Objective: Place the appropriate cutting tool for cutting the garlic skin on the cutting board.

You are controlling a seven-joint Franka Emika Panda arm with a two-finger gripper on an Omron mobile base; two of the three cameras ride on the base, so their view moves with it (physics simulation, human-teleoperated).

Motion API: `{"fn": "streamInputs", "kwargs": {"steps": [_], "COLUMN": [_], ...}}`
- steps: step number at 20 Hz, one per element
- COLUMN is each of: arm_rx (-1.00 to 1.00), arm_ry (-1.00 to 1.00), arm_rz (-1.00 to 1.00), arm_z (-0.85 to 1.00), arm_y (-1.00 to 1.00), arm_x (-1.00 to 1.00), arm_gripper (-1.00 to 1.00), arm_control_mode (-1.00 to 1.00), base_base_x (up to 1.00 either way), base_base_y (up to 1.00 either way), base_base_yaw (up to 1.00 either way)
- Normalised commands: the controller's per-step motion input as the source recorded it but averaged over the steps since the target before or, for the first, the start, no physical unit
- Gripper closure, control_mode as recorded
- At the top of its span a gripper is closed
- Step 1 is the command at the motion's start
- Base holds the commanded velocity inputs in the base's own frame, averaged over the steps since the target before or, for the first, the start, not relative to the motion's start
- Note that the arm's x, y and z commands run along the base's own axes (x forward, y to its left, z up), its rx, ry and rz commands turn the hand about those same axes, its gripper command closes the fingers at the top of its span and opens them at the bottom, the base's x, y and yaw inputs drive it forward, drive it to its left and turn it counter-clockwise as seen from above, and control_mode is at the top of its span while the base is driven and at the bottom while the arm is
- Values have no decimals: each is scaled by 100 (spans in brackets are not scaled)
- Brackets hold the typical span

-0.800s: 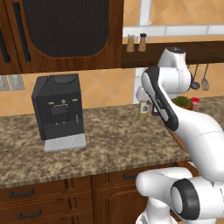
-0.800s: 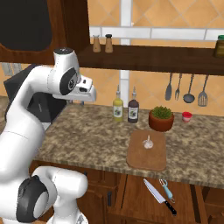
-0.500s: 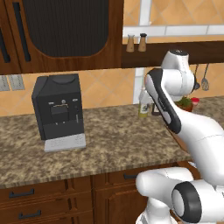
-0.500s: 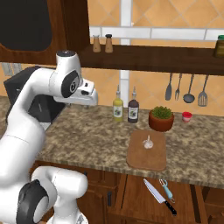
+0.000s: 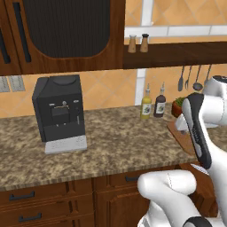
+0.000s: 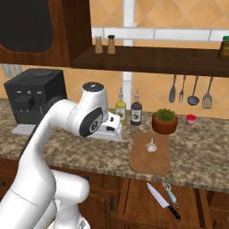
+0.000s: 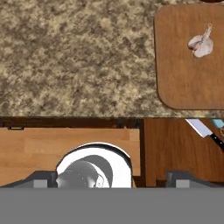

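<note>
Reaching out for the knife, nothing picked up yet.
The gripper (image 6: pixel 112 130) hangs spread and empty above the speckled stone surface (image 6: pixel 201 156); the slim black-handled silver knife (image 6: pixel 162 206) lies in the open drawer below the brown wooden cutting board (image 6: pixel 150 154) holding the whitish garlic bulb (image 6: pixel 152 145); next, swing over, descend, grasp its handle.

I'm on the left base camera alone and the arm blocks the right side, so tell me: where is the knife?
Observer: The knife lies in what looks like an open drawer, below the front edge of the counter, just in front of the cutting board.
Operator: Is anything lying beside it?
Observer: Yes, a shorter teal-handled utensil lies close on its right in the right base view.
Operator: And the garlic?
Observer: The garlic sits alone on the rear half of the board.
</note>
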Motion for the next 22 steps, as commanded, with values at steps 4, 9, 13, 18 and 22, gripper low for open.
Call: {"fn": "streamInputs", "kwargs": {"steps": [4, 9, 13, 18, 22], "arm_rx": [0, 0, 1, 3, 4], "arm_ry": [0, 1, 2, 5, 4], "arm_rz": [-2, -2, 0, 0, 0], "arm_z": [-42, -37, -42, -29, -3], "arm_y": [-100, -100, -100, -98, -74], "arm_x": [-88, -91, -66, -12, 15], "arm_gripper": [-100, -100, -100, -100, -100], "arm_control_mode": [-100, -100, -100, -100, -100], "base_base_x": [0, 0, 0, 0, 0], "base_base_y": [0, 0, 0, 0, 0], "base_base_yaw": [0, 0, 0, 0, 0]}}
